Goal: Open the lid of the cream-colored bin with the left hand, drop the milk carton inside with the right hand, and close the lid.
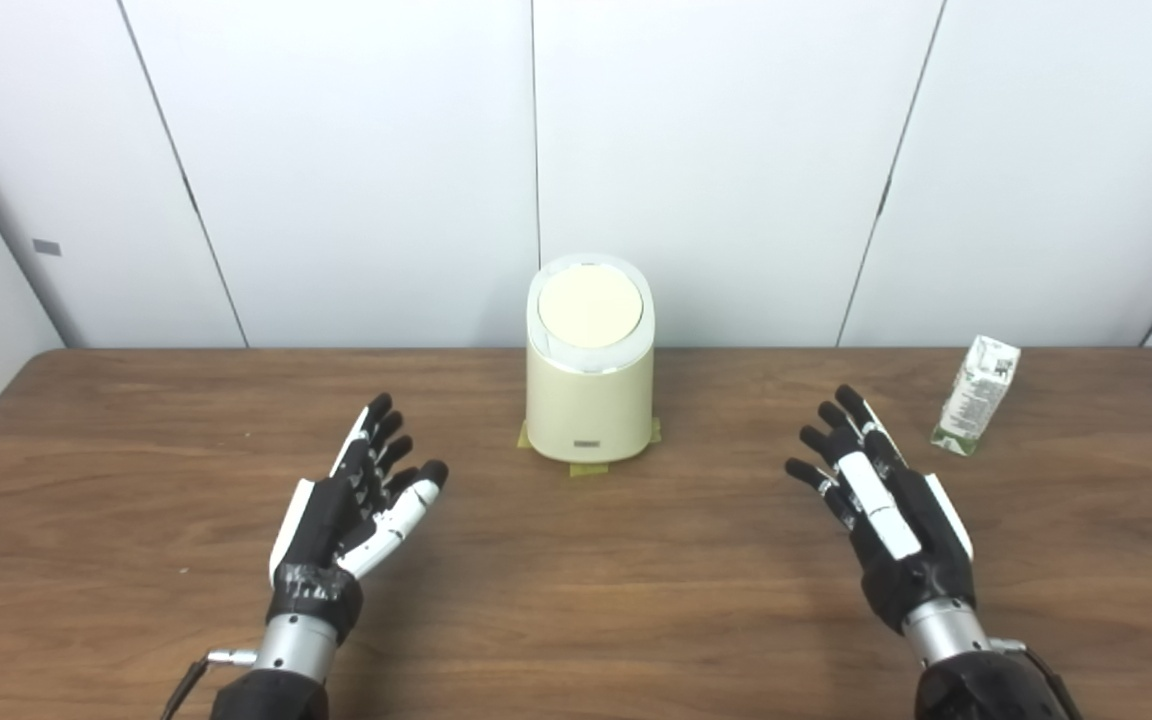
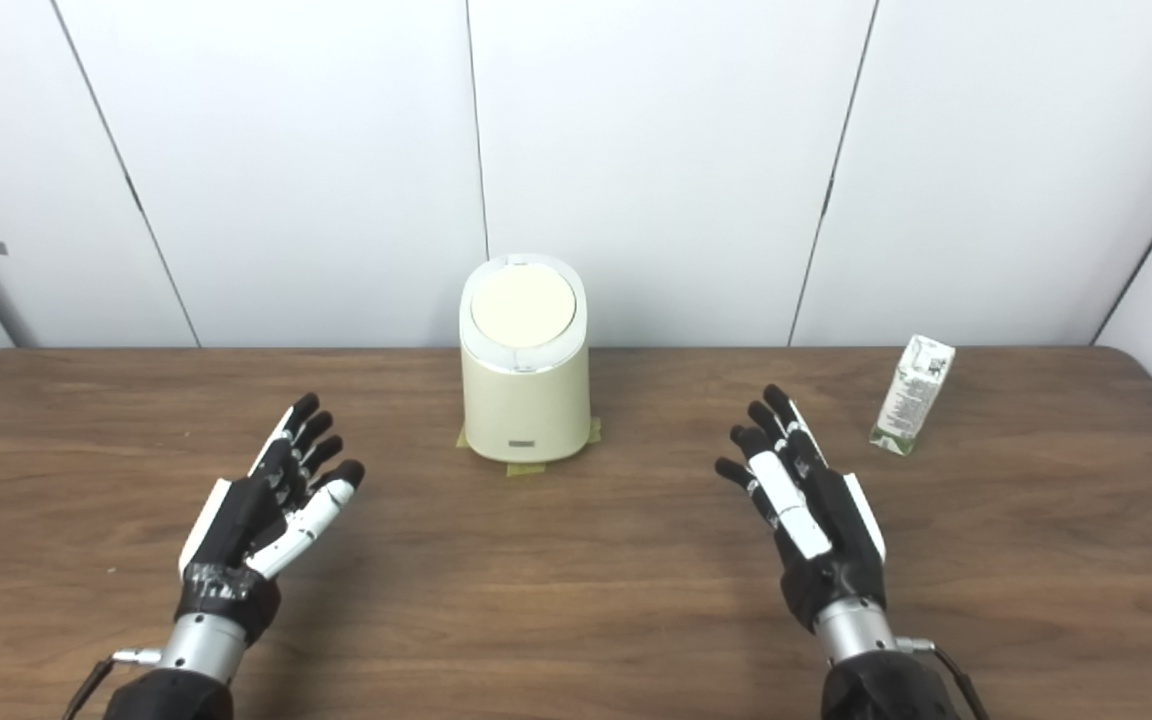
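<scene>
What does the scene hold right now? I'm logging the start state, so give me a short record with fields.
bin: cream bin upright at table's far middle, on tape patches
lid: lid shut
carton: milk carton upright, far right of bin, apart from it
left hand: left hand open, holds nothing, near side left of bin
right hand: right hand open, holds nothing, short of carton
table: wooden table

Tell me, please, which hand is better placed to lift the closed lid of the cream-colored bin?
Left hand: open, nearer the cream-colored plastic bin; its round lid is shut. The right hand sits nearer the milk carton.
</scene>
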{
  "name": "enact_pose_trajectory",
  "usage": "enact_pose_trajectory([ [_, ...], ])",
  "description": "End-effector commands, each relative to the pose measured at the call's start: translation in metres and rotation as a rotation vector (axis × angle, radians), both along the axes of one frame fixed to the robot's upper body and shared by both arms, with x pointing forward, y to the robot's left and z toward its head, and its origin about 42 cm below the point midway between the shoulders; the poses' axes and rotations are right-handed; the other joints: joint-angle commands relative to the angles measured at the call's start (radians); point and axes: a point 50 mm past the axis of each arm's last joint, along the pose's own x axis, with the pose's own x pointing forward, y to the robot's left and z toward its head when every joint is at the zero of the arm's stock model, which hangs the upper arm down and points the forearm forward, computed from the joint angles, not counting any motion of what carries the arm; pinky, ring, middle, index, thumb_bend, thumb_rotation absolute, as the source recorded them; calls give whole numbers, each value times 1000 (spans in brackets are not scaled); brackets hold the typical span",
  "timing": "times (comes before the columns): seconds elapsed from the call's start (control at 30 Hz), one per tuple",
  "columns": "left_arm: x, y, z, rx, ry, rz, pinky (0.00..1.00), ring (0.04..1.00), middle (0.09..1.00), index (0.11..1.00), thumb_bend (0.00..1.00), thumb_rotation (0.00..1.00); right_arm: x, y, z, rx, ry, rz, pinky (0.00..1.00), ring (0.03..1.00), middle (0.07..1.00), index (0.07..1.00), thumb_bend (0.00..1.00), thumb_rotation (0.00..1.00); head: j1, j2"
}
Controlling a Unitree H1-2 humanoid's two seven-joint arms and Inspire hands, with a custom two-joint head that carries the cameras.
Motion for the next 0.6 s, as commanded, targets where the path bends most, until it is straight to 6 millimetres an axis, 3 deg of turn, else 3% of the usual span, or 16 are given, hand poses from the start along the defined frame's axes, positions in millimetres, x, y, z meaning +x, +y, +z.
enact_pose_trajectory([
  [0.0,16,-5,36,78,-107,35,887,921,943,992,563,390,9,1,20,-2,-84,13,786,907,948,954,688,580,3,0],
  [0.17,42,-13,68,144,-111,43,963,937,937,984,626,382,6,-1,18,-10,-78,6,780,904,946,955,709,582,7,-3],
  [0.23,54,-15,81,135,-126,24,792,890,945,989,641,339,6,-2,17,2,-75,6,788,906,949,953,686,563,7,-3],
  [0.33,77,-22,102,167,-164,1,722,864,946,997,669,337,6,-3,14,1,-67,5,786,911,954,958,677,561,6,-2],
  [0.47,102,-35,129,304,-183,5,798,912,956,1000,742,431,7,-3,11,4,-62,4,776,912,955,960,673,547,9,-7],
  [0.5,110,-40,136,331,-182,14,830,935,963,1000,799,452,7,-3,11,0,-61,2,768,907,952,957,668,547,8,-8],
  [0.57,121,-48,147,370,-172,27,828,945,974,1000,831,452,8,-2,11,-11,-62,6,763,903,948,953,663,541,8,-8],
])
